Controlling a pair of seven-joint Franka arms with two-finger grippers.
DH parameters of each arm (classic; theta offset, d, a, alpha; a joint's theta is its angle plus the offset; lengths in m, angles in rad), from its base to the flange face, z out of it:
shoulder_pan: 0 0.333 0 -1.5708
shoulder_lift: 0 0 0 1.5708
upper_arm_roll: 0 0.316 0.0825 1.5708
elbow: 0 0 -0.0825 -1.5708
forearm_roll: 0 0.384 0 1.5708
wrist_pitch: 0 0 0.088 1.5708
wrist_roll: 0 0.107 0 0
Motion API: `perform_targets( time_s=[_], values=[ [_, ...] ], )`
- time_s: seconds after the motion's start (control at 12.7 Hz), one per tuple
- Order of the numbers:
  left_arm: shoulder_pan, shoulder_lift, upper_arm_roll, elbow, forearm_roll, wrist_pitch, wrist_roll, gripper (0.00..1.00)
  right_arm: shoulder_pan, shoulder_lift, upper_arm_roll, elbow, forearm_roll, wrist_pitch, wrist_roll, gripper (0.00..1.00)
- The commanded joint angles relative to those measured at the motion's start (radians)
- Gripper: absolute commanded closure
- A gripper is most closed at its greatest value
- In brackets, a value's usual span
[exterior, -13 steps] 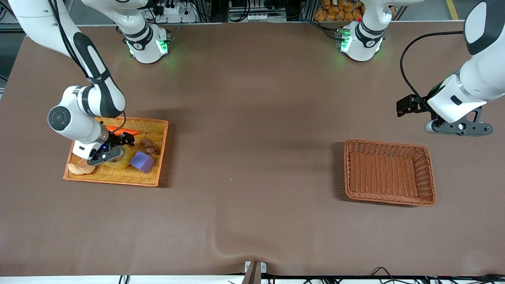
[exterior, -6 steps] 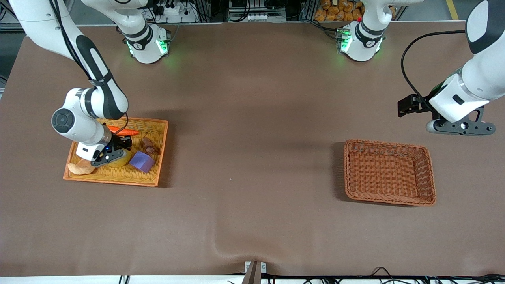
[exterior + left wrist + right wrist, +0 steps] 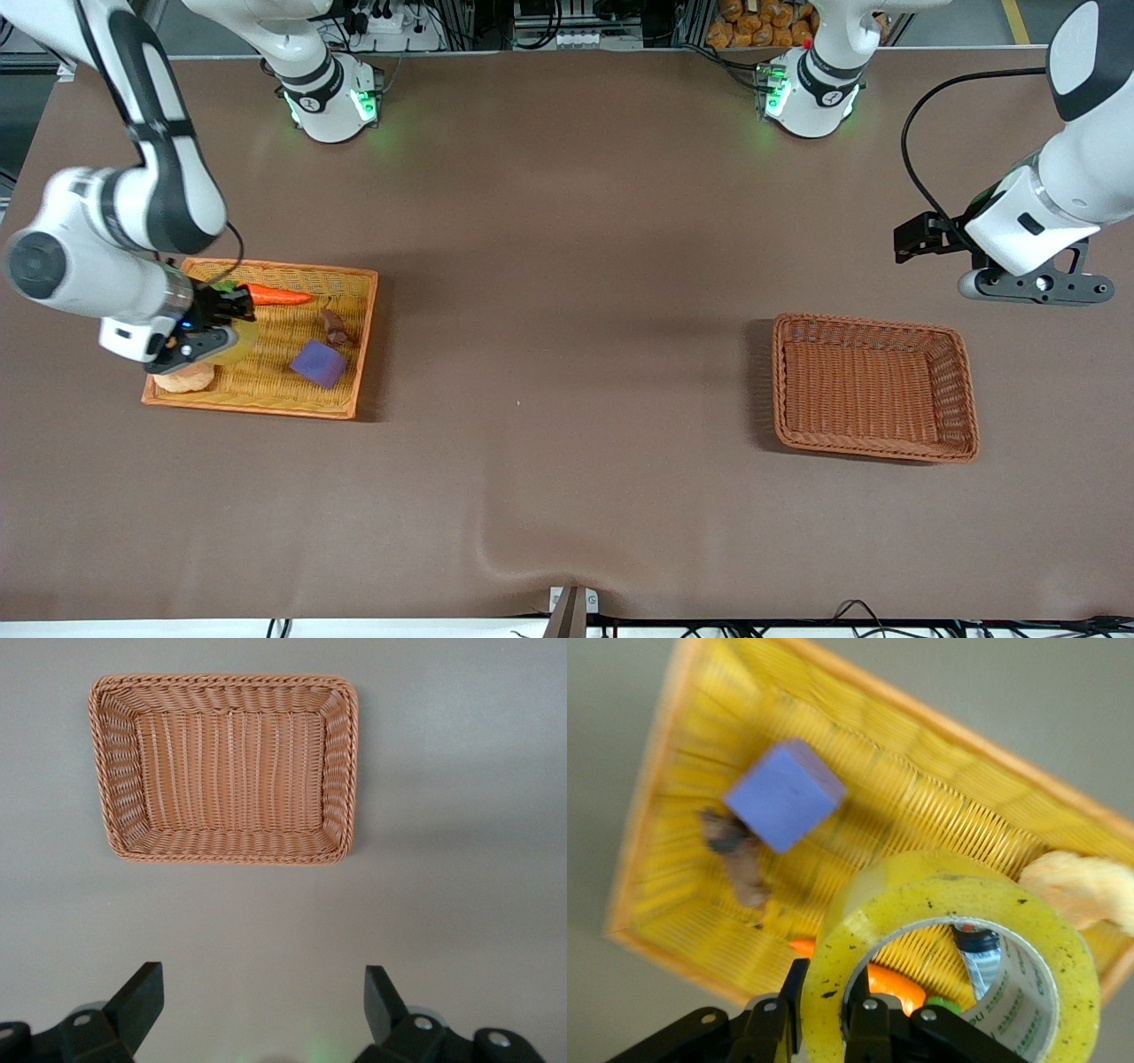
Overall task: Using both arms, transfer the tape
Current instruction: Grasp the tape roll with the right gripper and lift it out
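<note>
Front view: right gripper [image 3: 205, 338] holds the tape [image 3: 237, 341] in the air over the orange tray [image 3: 266, 408]; the left arm waits.
Left wrist view: left gripper [image 3: 263, 1005] spread wide over bare table near the wicker basket [image 3: 347, 762].
Right wrist view: fingers [image 3: 868, 1028] pinch the tape's [image 3: 957, 930] wall above the carrot.

Bright even overhead light; soft shadows; right wrist view motion-blurred.

My front camera looks down from high across the table [image 3: 567, 266], bases at twelve o'clock. My left wrist camera looks straight down, from well above, on the brown basket [image 3: 115, 762], also in front view [image 3: 784, 390]. My right wrist camera sits close over the yellow tray [image 3: 939, 780], also in front view [image 3: 266, 403].
</note>
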Motion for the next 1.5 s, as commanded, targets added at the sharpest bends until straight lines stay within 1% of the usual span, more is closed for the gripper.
perform_targets(
  time_s=[0.0, 0.08, 0.16, 0.32, 0.39, 0.47, 0.63, 0.71, 0.95, 1.03, 1.11, 1.26, 1.42],
  values=[
    [0.005, 0.007, 0.001, 0.018, -0.02, -0.009, 0.007, 0.0, 0.076, 0.014, 0.011, 0.151, 0.013, -0.099, 0.049, 1.0],
    [0.003, 0.007, 0.001, 0.018, -0.02, -0.008, 0.007, 0.0, 0.138, 0.02, 0.011, 0.174, 0.042, -0.096, 0.118, 1.0],
    [0.005, 0.007, 0.001, 0.018, -0.02, -0.008, 0.007, 0.0, 0.216, 0.06, 0.009, 0.215, 0.088, -0.098, 0.226, 1.0],
    [0.001, 0.014, 0.001, 0.018, -0.018, -0.008, 0.007, 0.0, 0.371, 0.138, 0.011, 0.285, 0.106, -0.083, 0.44, 1.0],
    [-0.006, 0.06, 0.001, 0.016, -0.011, -0.001, 0.007, 0.0, 0.446, 0.19, 0.009, 0.354, 0.102, -0.079, 0.57, 1.0],
    [-0.012, 0.139, -0.001, 0.021, -0.003, 0.001, 0.007, 0.0, 0.511, 0.262, 0.009, 0.444, 0.101, -0.079, 0.705, 1.0],
    [0.003, 0.156, 0.001, 0.042, -0.002, 0.002, 0.017, 0.0, 0.617, 0.435, 0.009, 0.639, 0.098, -0.064, 0.883, 1.0],
    [-0.003, 0.156, 0.004, 0.042, 0.0, 0.002, 0.017, 0.0, 0.657, 0.506, 0.009, 0.705, 0.098, -0.041, 0.957, 1.0],
    [-0.002, 0.159, 0.002, 0.042, -0.005, 0.002, 0.023, 0.0, 0.776, 0.637, 0.008, 0.731, 0.095, 0.207, 1.234, 1.0],
    [0.004, 0.162, 0.004, 0.042, -0.015, 0.001, 0.027, 0.0, 0.806, 0.683, 0.003, 0.749, 0.093, 0.265, 1.291, 1.0],
    [0.006, 0.165, 0.004, 0.042, -0.017, 0.001, 0.027, 0.0, 0.811, 0.709, 0.003, 0.761, 0.095, 0.279, 1.297, 1.0],
    [0.005, 0.165, 0.004, 0.042, -0.017, 0.001, 0.027, 0.0, 0.82, 0.731, 0.003, 0.761, 0.093, 0.281, 1.301, 1.0],
    [0.011, 0.188, 0.005, 0.056, -0.018, 0.005, 0.027, 0.0, 0.818, 0.749, 0.003, 0.758, 0.09, 0.281, 1.297, 1.0]
  ],
)
